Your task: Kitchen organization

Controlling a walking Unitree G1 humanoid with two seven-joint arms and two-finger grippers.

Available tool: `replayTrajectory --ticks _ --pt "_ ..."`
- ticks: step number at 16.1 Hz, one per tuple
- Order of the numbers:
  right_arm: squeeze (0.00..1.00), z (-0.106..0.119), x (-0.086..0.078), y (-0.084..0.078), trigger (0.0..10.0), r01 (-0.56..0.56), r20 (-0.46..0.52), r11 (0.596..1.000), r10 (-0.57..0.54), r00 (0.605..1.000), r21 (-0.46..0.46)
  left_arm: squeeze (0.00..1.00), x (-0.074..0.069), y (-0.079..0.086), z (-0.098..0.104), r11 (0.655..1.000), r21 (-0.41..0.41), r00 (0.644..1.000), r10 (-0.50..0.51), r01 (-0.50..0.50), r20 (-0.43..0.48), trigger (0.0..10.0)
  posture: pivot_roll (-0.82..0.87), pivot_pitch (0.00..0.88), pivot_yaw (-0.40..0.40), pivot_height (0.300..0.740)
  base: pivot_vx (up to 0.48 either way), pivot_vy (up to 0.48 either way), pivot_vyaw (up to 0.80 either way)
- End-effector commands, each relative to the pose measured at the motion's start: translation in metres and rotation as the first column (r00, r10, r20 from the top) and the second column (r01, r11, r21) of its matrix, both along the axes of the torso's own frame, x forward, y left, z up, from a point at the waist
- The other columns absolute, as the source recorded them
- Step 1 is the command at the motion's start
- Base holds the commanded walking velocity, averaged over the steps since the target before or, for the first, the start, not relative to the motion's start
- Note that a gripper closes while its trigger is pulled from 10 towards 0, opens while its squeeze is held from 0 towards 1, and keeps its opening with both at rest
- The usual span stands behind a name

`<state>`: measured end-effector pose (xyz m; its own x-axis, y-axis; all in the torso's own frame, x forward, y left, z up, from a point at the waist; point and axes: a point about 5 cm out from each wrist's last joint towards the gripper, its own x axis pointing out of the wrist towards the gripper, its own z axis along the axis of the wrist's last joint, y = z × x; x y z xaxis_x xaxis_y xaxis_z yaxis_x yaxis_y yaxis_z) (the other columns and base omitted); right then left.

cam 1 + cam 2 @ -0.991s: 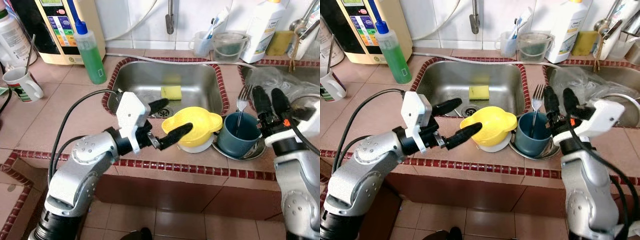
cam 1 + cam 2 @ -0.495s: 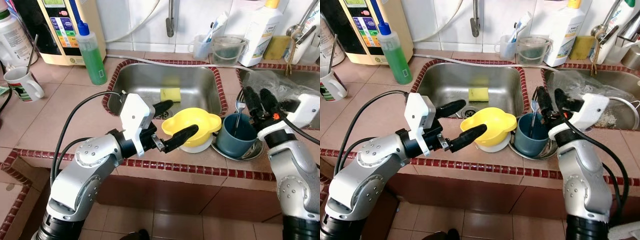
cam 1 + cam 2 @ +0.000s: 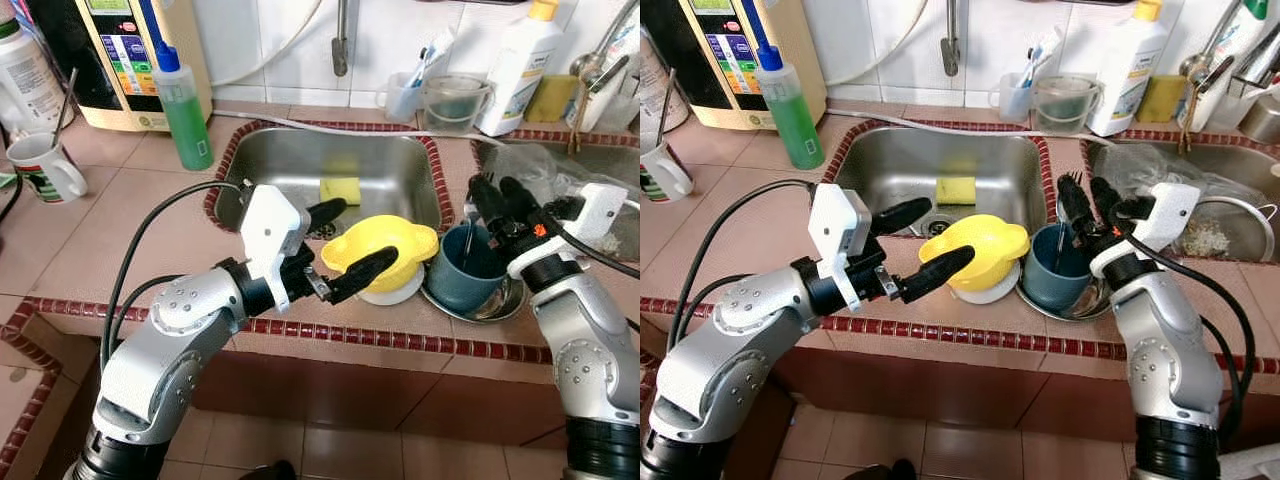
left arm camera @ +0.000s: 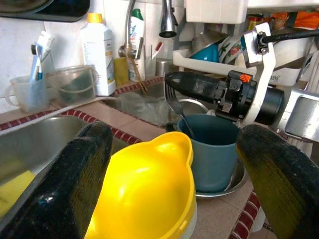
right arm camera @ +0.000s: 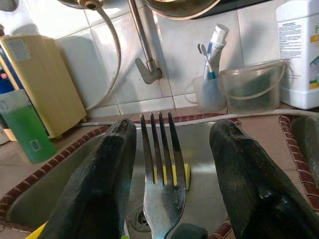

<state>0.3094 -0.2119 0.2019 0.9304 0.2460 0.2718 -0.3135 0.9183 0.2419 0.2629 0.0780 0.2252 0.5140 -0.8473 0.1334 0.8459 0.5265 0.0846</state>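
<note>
The fork (image 5: 160, 184) stands tines-up in the blue cup (image 3: 465, 272), between the spread fingers of the right gripper (image 5: 167, 149). Thin, stiff, probably slick; pinch its neck. The left gripper (image 3: 345, 245), fingers apart, straddles the light yellow bowl (image 3: 378, 252).

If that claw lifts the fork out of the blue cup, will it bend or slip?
The fork looks like stiff metal, so it likely won't bend. Its shiny surface may slip between the right gripper's open fingers. Standing loose in the blue cup, it should lift out easily.
</note>
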Motion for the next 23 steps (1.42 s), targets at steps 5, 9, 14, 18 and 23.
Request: replayTrajectory --ticks 5,9,14,18,23 --pt "1.0 -0.002 -0.003 0.005 10.0 -0.088 -0.021 0.996 0.088 0.996 0.025 0.0 -0.001 -0.001 0.007 1.0 -0.011 1.0 0.005 -0.005 0.022 10.0 -0.11 0.113 0.02 0.74 0.0 0.0 0.0" --pt "1.0 0.006 -0.016 0.002 10.0 -0.1 -0.004 0.995 0.1 0.995 0.011 0.0 0.0 -0.001 0.008 1.0 -0.016 1.0 0.011 -0.011 0.022 10.0 -0.11 0.118 0.024 0.74 0.0 0.0 0.0" --pt "0.53 0.012 -0.031 -0.007 10.0 -0.043 -0.012 0.997 0.043 0.999 -0.058 0.0 0.001 -0.001 0.008 1.0 -0.021 1.0 0.011 -0.011 0.021 10.0 -0.12 0.126 0.026 0.74 0.0 0.0 0.0" --pt "0.0 0.015 -0.031 -0.019 10.0 0.005 -0.05 0.999 -0.007 0.999 -0.045 0.0 0.002 -0.003 0.009 1.0 -0.026 1.0 0.007 -0.007 0.02 10.0 -0.13 0.127 0.031 0.74 0.0 0.0 0.0" --pt "0.0 0.014 -0.015 -0.03 10.0 -0.081 -0.141 0.991 0.066 0.988 -0.105 0.0 0.004 -0.005 0.01 1.0 -0.029 1.0 0.006 -0.005 0.027 10.0 -0.13 0.124 0.026 0.74 0.0 0.0 0.0"
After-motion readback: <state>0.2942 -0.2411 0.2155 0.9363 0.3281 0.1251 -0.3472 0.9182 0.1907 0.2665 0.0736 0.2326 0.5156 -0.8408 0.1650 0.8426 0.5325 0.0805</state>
